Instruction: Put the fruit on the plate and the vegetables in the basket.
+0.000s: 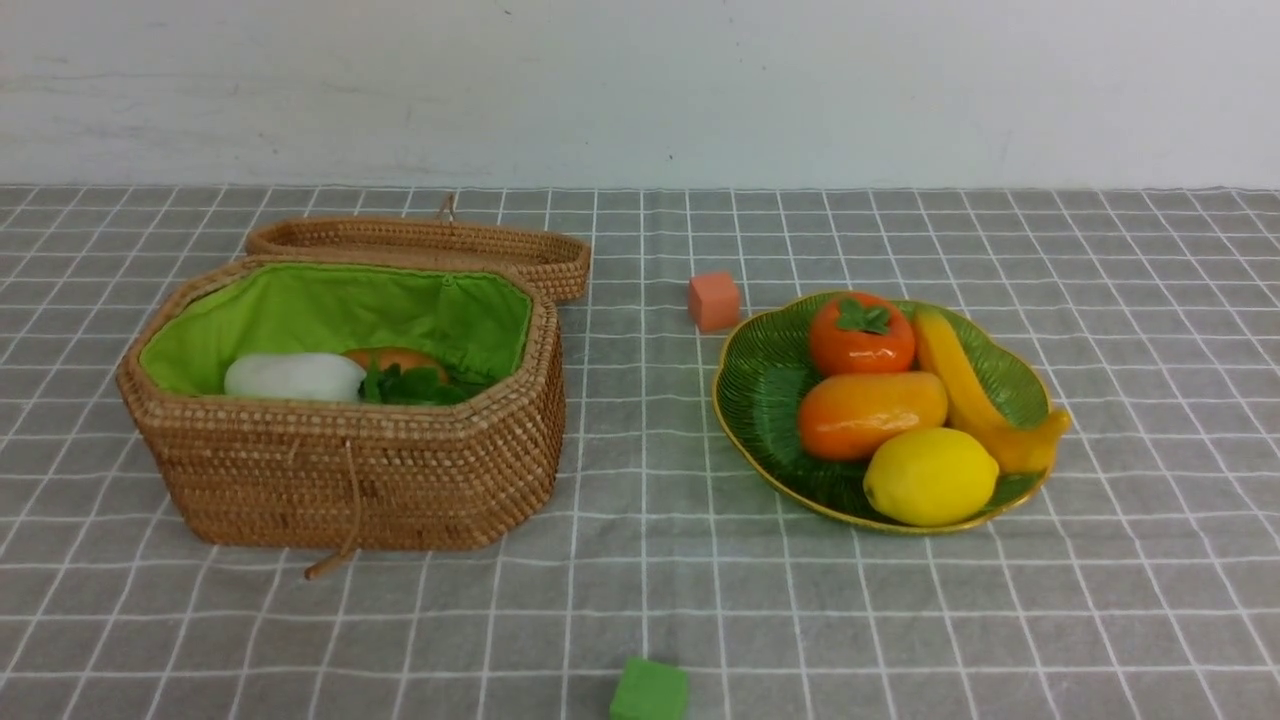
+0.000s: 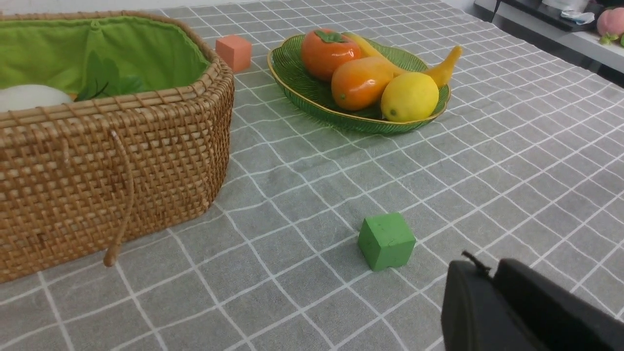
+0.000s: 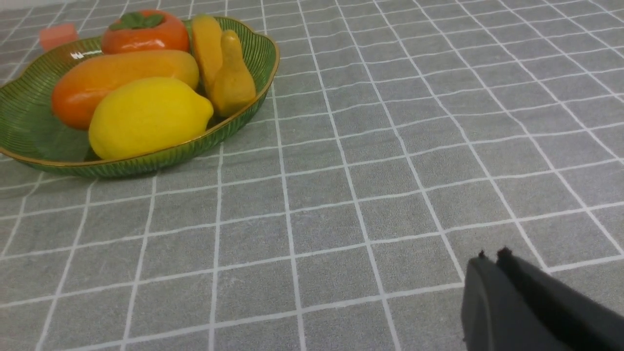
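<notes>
Glossy ribbed green plate (image 1: 760, 400) holds the lemon (image 1: 930, 476), mango (image 1: 870, 412), persimmon (image 1: 861, 337) and banana (image 1: 975, 400), whose long axis runs from the persimmon toward the lemon. Right of the woven wicker basket (image 1: 350, 470); radish (image 1: 293, 377) lies inside. Both my grippers (image 2: 487, 265) (image 3: 490, 258) are closed, empty.

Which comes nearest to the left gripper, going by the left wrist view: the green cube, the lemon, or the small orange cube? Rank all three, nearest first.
Measured from the left gripper:
1. Green cube, on the bare cloth just ahead of the fingertips.
2. Lemon, at the plate's near edge.
3. Orange cube, farthest, on the cloth beyond the basket's corner and beside the plate.
</notes>
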Available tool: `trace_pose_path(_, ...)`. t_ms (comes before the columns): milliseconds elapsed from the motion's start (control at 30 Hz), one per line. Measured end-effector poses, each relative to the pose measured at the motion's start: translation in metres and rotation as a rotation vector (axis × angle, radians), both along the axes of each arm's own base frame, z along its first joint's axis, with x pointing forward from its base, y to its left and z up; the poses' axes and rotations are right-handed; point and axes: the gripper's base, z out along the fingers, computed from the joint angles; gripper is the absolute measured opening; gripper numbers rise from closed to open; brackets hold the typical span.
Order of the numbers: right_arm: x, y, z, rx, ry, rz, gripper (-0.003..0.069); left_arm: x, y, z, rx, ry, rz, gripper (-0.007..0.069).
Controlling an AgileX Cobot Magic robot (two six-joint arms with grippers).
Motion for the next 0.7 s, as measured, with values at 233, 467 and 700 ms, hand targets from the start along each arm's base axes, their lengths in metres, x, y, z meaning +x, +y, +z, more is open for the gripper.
trace_pose_path(233, 0.0, 0.0, 0.0, 0.003, 0.0, -0.001, 0.0024, 0.008, 0.009, -0.007, -0.087, -0.043, 0.257, -0.0013)
trace_pose_path(467, 0.0, 0.0, 0.0, 0.016, -0.002, -0.005, 0.0024, 0.01, 0.023, -0.042, -0.116, -0.104, 0.547, -0.0013)
trace_pose_path(700, 0.0, 0.0, 0.0, 0.018, -0.001, -0.005, 0.0032, 0.01, 0.024, -0.083, -0.042, 0.135, 0.602, -0.0013)
